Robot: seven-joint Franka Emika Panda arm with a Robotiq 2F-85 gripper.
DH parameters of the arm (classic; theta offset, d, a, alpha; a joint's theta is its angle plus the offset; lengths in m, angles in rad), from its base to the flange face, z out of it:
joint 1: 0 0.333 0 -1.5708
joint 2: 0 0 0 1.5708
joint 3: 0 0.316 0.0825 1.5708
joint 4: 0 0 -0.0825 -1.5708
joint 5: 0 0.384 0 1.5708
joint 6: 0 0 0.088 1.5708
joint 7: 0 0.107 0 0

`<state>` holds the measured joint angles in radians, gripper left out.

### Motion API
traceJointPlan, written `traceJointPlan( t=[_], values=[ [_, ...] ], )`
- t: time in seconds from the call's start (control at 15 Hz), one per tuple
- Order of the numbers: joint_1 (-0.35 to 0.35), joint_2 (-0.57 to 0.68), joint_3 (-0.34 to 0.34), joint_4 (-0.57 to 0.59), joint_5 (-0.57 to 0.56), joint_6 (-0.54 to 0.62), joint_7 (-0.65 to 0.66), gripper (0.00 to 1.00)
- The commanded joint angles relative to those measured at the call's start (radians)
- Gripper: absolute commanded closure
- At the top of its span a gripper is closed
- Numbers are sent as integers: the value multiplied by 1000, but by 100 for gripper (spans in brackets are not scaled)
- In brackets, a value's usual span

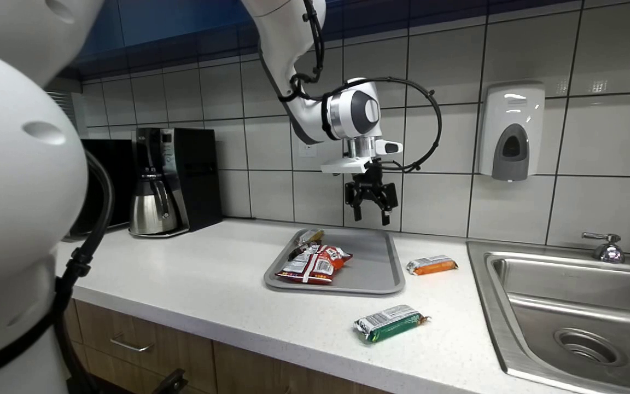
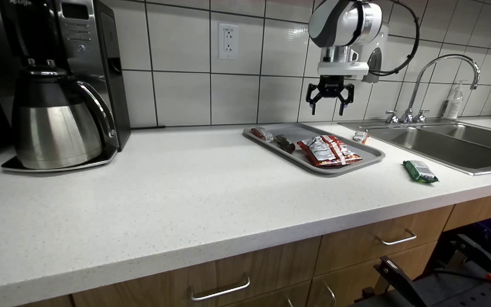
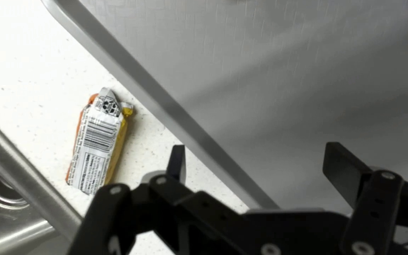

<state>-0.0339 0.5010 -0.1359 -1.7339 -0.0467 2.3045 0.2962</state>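
Along tiled wall [image 2: 237,98], white counter [image 2: 164,183], tray [image 1: 369,265]

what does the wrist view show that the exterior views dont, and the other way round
Only the wrist view shows a clear barcode on the orange snack packet and the fine surface texture of the gray tray.

Only the exterior views show the coffee maker, its steel carafe, the tiled wall and the green snack packet.

Both share the tray, the orange snack packet, part of the sink and the open, unloaded pincer.
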Motion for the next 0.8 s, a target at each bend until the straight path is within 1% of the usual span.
traceJointPlan(
  t=[0.0, 0.6, 0.73],
  values=[
    [-16, -13, -16, -14, 22, 26, 31, 0],
    [-24, -2, -65, -4, 20, 27, 96, 0],
    [-23, 2, -61, 3, 7, 11, 73, 0]
  ],
)
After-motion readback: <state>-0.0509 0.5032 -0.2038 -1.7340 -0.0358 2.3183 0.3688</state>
